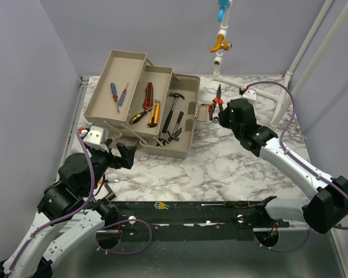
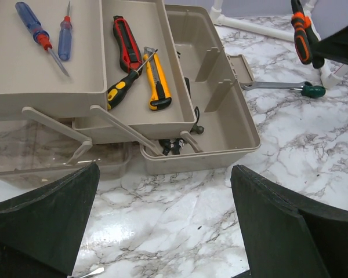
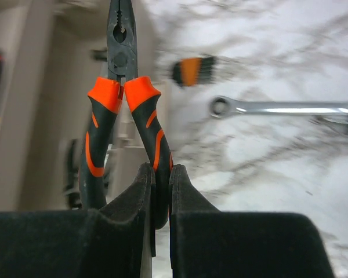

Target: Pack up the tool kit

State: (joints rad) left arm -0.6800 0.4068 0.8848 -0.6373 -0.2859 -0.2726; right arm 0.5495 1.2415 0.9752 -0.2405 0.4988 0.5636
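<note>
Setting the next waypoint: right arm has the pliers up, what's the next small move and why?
Likely shift the right gripper left, over the open bottom of the toolbox: it is shut on the pliers by one handle, and they hang beside the box, not above it.

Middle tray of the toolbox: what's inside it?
Inside the middle tray: a red knife, a yellow knife and a yellow-handled screwdriver. Whatever lies under the tray is hidden.

Motion blur smears the toolbox [image 3: 29,116] behind the pliers [image 3: 124,87], whose tips run off the top edge and one handle of which disappears between the pads of the right hand [image 3: 160,174]. A blurred orange-and-black object [image 3: 191,70] nearby cannot be identified; the wrench [image 3: 278,108] is cropped at the frame's right edge.
</note>
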